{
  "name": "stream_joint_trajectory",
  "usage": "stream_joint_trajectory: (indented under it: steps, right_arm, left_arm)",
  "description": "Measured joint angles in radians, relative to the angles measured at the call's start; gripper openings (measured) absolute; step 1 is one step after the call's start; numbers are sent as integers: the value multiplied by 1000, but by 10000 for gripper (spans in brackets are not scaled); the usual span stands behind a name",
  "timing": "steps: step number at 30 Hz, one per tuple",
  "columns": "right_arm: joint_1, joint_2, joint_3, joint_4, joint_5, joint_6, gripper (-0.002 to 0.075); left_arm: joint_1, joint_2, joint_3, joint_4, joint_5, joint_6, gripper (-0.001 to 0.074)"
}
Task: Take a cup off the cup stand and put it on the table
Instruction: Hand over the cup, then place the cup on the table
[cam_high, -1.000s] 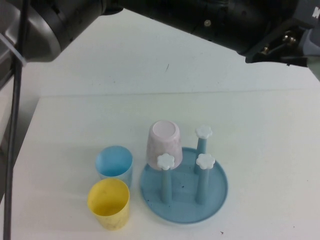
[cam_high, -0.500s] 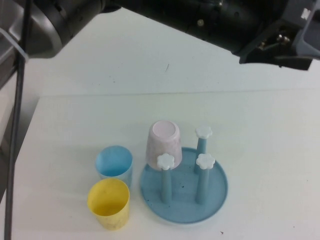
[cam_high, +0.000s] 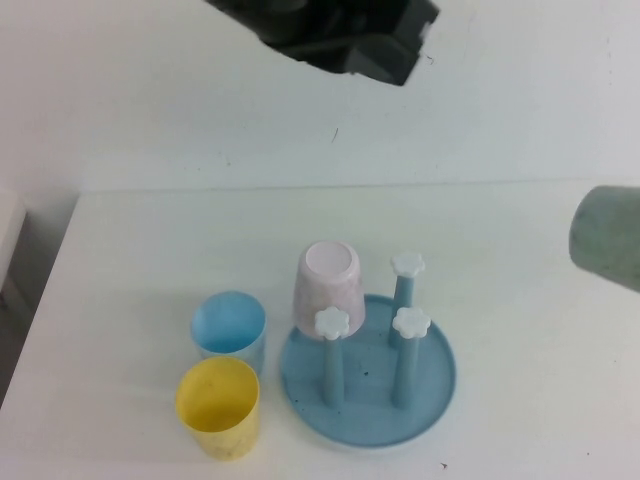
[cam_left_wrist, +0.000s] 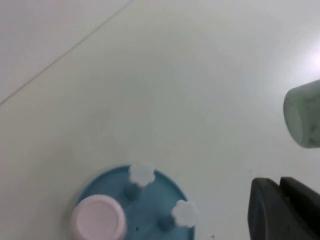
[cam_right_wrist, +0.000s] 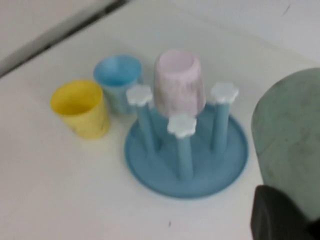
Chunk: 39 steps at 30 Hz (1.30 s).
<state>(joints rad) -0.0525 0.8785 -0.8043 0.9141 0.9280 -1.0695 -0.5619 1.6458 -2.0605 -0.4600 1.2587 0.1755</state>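
Observation:
The mint-green speckled cup (cam_high: 606, 236) is off the stand, in the air at the right edge of the high view, to the right of the cup stand (cam_high: 368, 372). It fills the side of the right wrist view (cam_right_wrist: 287, 145), where my right gripper (cam_right_wrist: 295, 212) is shut on it; one dark finger shows against its wall. The cup also shows in the left wrist view (cam_left_wrist: 304, 115). My left gripper (cam_left_wrist: 281, 210) hangs high above the stand (cam_left_wrist: 150, 205), shut and empty.
A pinkish-white cup (cam_high: 326, 285) sits upside down on a rear peg of the stand. A light blue cup (cam_high: 229, 328) and a yellow cup (cam_high: 218, 404) stand upright left of the stand. A dark arm part (cam_high: 340, 35) hangs at the top of the high view.
The large dark arm that spanned the top of the high view has swung away, leaving a small part. The green cup has come into view at the right edge. Stand and other cups unmoved.

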Motion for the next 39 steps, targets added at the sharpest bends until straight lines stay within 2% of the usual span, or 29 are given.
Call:
stream_joint_trajectory:
  steps: [4,8,10,15,18,24,33,36,39]
  right_arm:
    - [0,179,-159,-162,164,102,20]
    - [45,346,-238,-247,202,145,20]
    - [113,417,-247,-315,193,168,19]
    - [358,591,-260,-596,87,316,19]
    - [414,689,-316,-706,55,382,19]
    - [426,900,-515,-786,105,419,19]
    - [428,1073,-669,-821,139,474,24]
    - [428,1093,-699,-834,158,494,78]
    - [428,1099,-728,-844,178,501,188]
  left_arm:
    - [0,-111,133,129,0,-20,5]
    - [0,-253,350,174,0,-21,2]
    - [0,-322,456,183,0,-23,1]
    - [0,-495,701,191,0,-24,0]
    - [0,-577,801,191,0,-26,-1]
    - [0,-699,926,172,2,-54,-1]
    - [0,-735,962,147,2,-74,-1]
    - [0,-735,964,147,2,-75,-1]
    - [0,-735,964,147,2,-77,-1]
